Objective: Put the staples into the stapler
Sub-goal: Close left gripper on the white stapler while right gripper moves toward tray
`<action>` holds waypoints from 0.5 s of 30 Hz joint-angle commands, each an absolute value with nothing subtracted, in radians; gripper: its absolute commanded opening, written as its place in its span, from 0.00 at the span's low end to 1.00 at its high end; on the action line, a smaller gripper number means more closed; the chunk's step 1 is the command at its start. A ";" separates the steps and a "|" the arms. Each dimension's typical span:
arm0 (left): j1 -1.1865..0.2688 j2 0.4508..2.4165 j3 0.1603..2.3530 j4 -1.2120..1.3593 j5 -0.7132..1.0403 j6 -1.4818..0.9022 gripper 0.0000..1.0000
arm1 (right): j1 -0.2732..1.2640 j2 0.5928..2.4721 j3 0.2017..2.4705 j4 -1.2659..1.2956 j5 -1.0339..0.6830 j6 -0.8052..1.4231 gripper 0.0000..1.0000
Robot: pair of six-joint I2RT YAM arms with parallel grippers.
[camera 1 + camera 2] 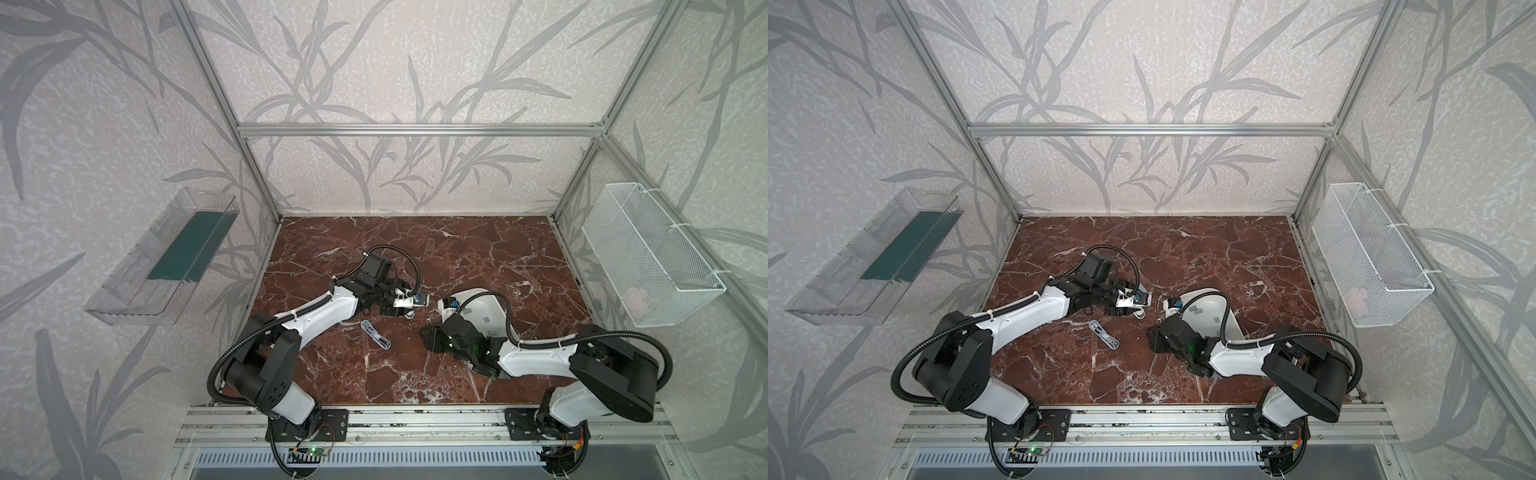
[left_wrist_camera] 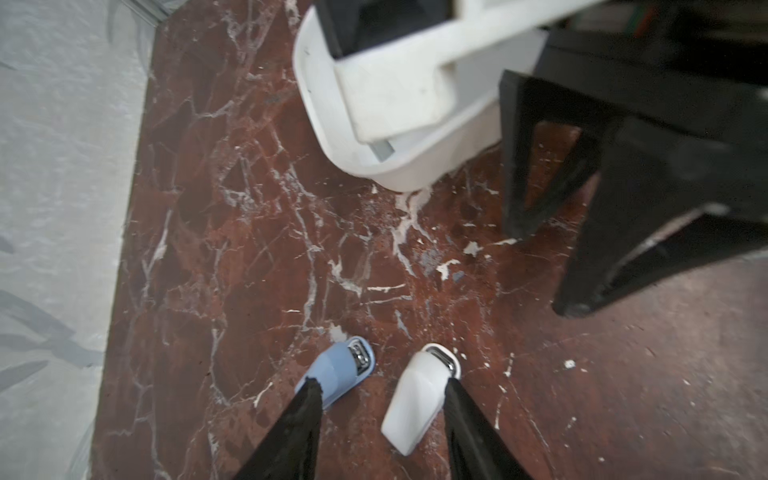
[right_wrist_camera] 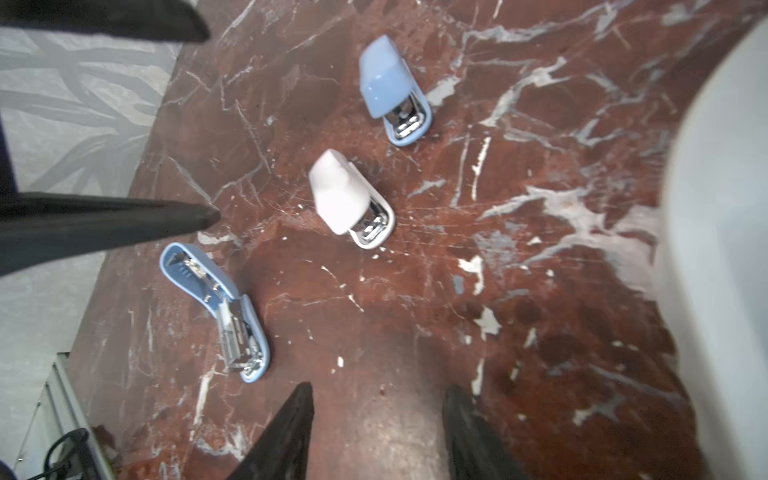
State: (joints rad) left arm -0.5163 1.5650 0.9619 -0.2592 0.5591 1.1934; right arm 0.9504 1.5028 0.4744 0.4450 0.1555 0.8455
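The staples (image 1: pixel 469 310) lie in the white tray (image 2: pixel 415 166) on the right, apart from the opened blue stapler (image 1: pixel 376 334) left of it, so with your right gripper (image 3: pixel 378 390) spread empty and your left gripper (image 2: pixel 381 383) spread near the white stapler (image 2: pixel 415 395), take one strip squarely by its long edges

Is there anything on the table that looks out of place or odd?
Yes. The opened blue stapler lies unfolded flat on the table, metal channel exposed, apart from the closed blue stapler and the white stapler, which both sit shut. It may simply be opened for loading.
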 commanded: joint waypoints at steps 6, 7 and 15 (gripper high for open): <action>-0.481 1.653 0.987 -0.411 0.620 1.299 0.49 | 0.888 1.435 0.416 0.373 0.209 0.748 0.52; -0.482 1.663 0.985 -0.402 0.616 1.299 0.49 | 0.888 1.425 0.416 0.363 0.213 0.741 0.52; -0.479 1.755 1.018 -0.309 0.514 1.321 0.50 | 0.888 1.385 0.413 0.335 0.192 0.719 0.52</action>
